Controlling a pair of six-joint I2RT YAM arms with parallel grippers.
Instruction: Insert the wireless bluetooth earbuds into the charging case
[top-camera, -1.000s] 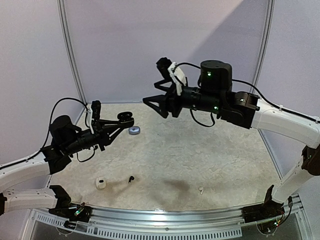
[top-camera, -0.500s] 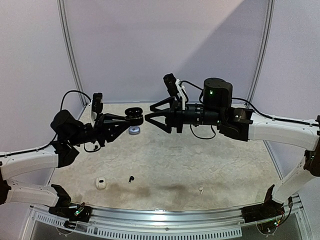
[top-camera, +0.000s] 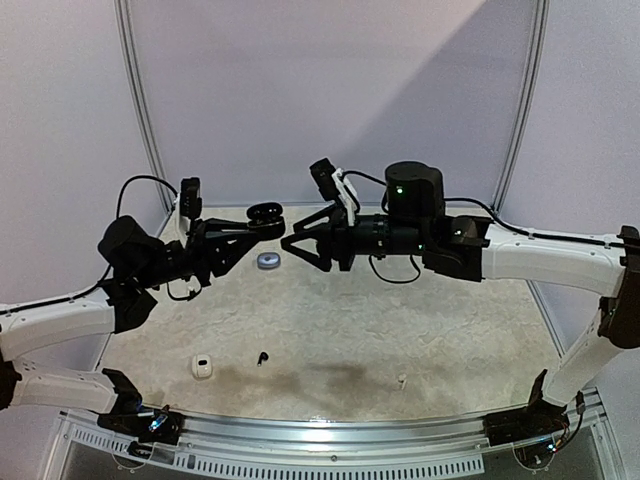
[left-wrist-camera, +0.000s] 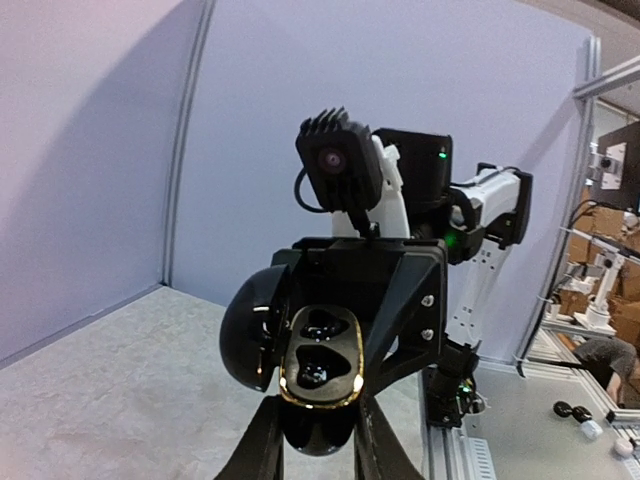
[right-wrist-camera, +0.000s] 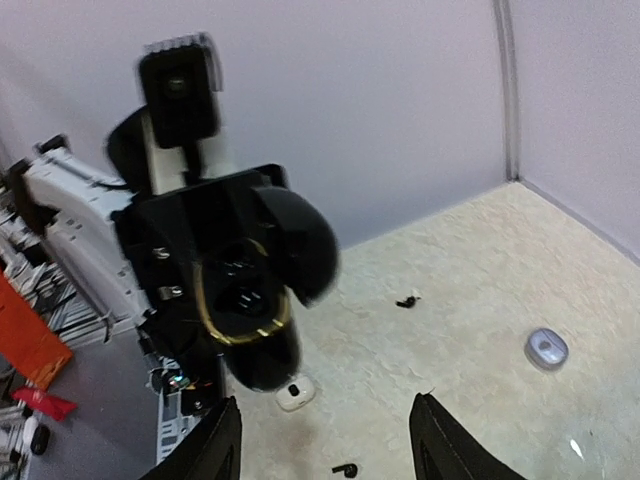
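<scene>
The black charging case (left-wrist-camera: 320, 362) with a gold rim is held in the air, and my left gripper (left-wrist-camera: 320, 445) is shut on its lower body. Its lid (left-wrist-camera: 250, 330) hangs open to the left and both sockets look empty. In the top view the case (top-camera: 266, 212) faces my right gripper (top-camera: 295, 244), a short gap away. My right gripper (right-wrist-camera: 330, 445) is open and holds nothing, with the case (right-wrist-camera: 240, 300) just ahead of it. On the table lie a black earbud (top-camera: 262, 356), a second black earbud (right-wrist-camera: 345, 468) and a white earbud (top-camera: 401, 380).
A small white case (top-camera: 202, 367) sits near the front left of the table, and a grey-blue case (top-camera: 268, 260) lies toward the back below the held case. Purple walls close in the back and sides.
My left arm has lifted the open case up and to the right. My right gripper has dropped and swung left to face it, and its jaws have narrowed a little.
</scene>
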